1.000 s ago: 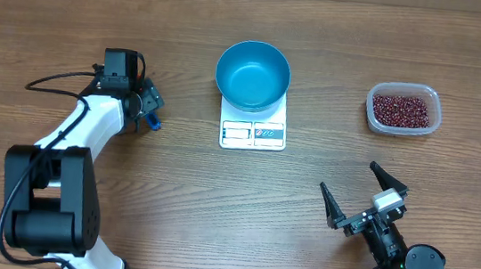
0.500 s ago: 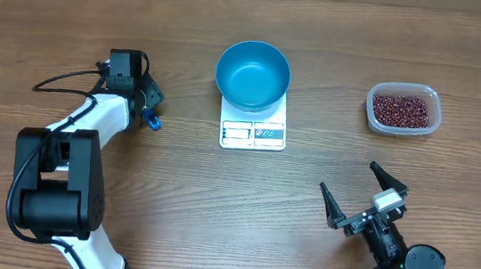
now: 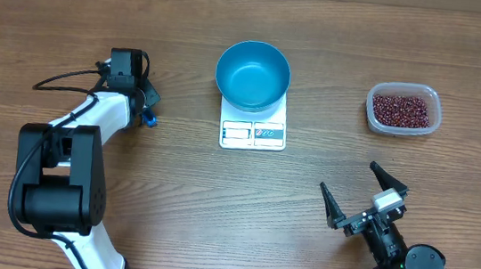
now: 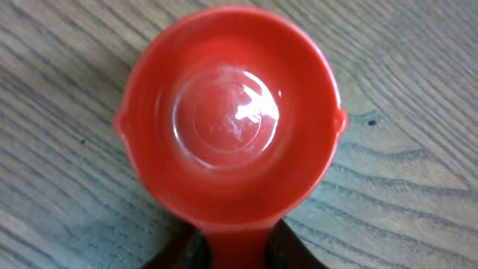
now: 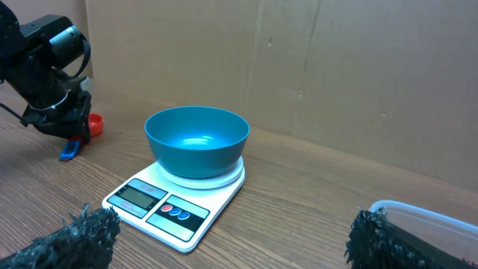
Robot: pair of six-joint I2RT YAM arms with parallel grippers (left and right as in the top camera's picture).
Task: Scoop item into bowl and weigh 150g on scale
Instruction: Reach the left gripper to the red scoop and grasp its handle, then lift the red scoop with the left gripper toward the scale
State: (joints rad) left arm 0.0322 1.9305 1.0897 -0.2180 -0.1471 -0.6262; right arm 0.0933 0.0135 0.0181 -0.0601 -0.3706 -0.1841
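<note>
Barely begun: the beans (image 3: pixel 402 108) lie in the tub (image 3: pixel 435 120), well apart from the empty bowl (image 3: pixel 252 73) on the scale (image 3: pixel 253 133), while the left gripper (image 4: pixel 233 255) has its jaws pinched on the handle of the red scoop (image 4: pixel 228 112) and the right gripper (image 3: pixel 348 176) gapes wide, empty.

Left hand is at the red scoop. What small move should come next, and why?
Probably lift the scoop off the table: the left hand grips its handle, the scoop is empty, and the beans sit in the tub across the table.
</note>
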